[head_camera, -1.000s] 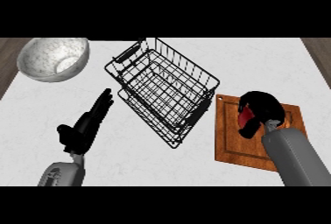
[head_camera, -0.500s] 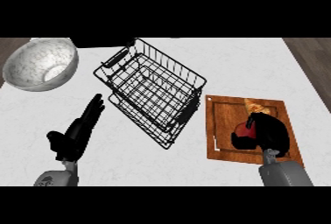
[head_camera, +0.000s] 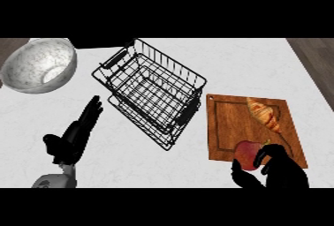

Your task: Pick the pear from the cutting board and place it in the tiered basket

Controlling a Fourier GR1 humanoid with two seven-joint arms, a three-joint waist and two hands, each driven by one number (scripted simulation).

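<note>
A: Where is the pear (head_camera: pixel 248 153) right now?

B: At the lower right of the frame, on the lower part of the wooden cutting board (head_camera: pixel 225 128). It reads as a red, rounded fruit. The right robot hand (head_camera: pixel 277 170) is curled round it, thumb on the left side and fingers over the right.

A: So it is held?

B: Gripped, I judge. Whether it is off the board yet, I cannot tell.

A: How will it handle?

B: Likely light, stiff and smooth-skinned, so it may slip or roll if pinched near the narrow end. The broad belly is the place to take hold, and that is about where the fingers sit.

A: Which way does it point?

B: A small stem seems to show at its upper right, so the long axis probably runs from lower left to upper right. The hand hides too much to be sure.

A: Anything else on the board?

B: A croissant (head_camera: pixel 265 114), above the pear and apart from it.

A: And the target?

B: The black wire tiered basket (head_camera: pixel 153 90) is at the centre, left of the board. A metal bowl (head_camera: pixel 39 64) is at upper left. The left robot hand (head_camera: pixel 77 134) rests open at lower left on the worktop (head_camera: pixel 235 66), fingers straight.
</note>
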